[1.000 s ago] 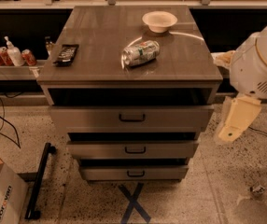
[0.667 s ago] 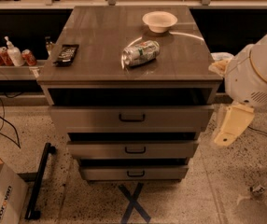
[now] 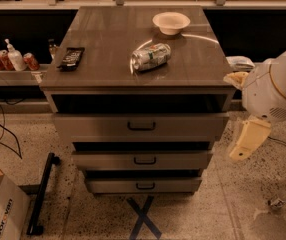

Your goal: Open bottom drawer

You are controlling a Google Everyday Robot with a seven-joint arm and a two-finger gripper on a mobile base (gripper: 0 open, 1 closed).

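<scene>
the flat grey-beige bottom drawer (image 3: 113,185) with its small black handle sits lowest in the cabinet. the smooth cream gripper (image 3: 248,140) hangs right of the cabinet, apart from it; whether it is spread or closed, i can't tell.

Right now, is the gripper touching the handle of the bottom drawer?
Apart. The camera view shows the gripper hanging to the right of the cabinet, with bare floor between it and the bottom drawer's handle.

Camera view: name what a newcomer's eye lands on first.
The grey cabinet with three drawer fronts fills the centre, the bottom drawer lowest. A can lies on its top, a white bowl behind. The cream gripper hangs at right, apart from the cabinet.
</scene>
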